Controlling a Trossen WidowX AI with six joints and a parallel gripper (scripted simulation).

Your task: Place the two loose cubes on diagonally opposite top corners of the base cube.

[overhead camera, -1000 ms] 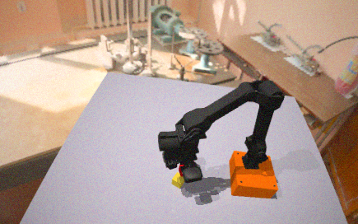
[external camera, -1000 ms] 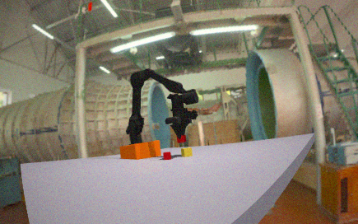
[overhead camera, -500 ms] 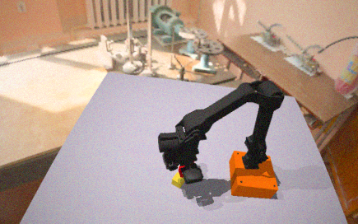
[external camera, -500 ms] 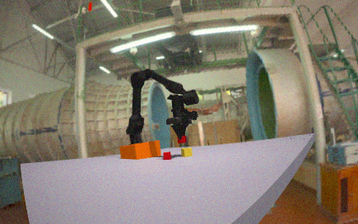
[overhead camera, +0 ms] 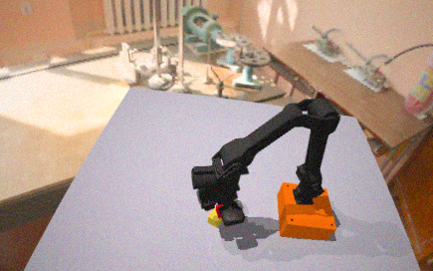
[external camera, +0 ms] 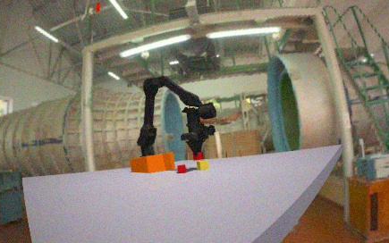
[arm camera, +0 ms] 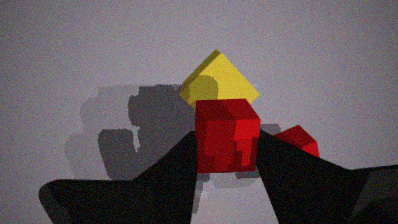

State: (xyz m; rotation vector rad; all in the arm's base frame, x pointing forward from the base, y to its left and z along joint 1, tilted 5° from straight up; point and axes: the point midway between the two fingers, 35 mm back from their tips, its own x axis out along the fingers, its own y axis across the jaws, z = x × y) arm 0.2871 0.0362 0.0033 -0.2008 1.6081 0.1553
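Observation:
The yellow base cube (overhead camera: 214, 219) (external camera: 203, 165) (arm camera: 231, 80) rests on the table, turned diagonally in the wrist view. My gripper (overhead camera: 223, 214) (external camera: 198, 154) (arm camera: 224, 136) is shut on a red cube (overhead camera: 217, 210) (external camera: 198, 156) (arm camera: 220, 109), which looks about level. In the wrist view the held cube covers the yellow cube's near corner. In the exterior view it shows just above and slightly left of the yellow cube's top; contact cannot be told. The other red cube (external camera: 181, 169) (arm camera: 299, 136) sits on the table, partly behind the right finger in the wrist view and hidden in the top view.
The orange block (overhead camera: 295, 227) (external camera: 147, 164) under the arm's foot stands to the right of the cubes in the top view. The pale table (overhead camera: 125, 149) (external camera: 113, 205) carries everything, and the arm's shadow falls beside the gripper.

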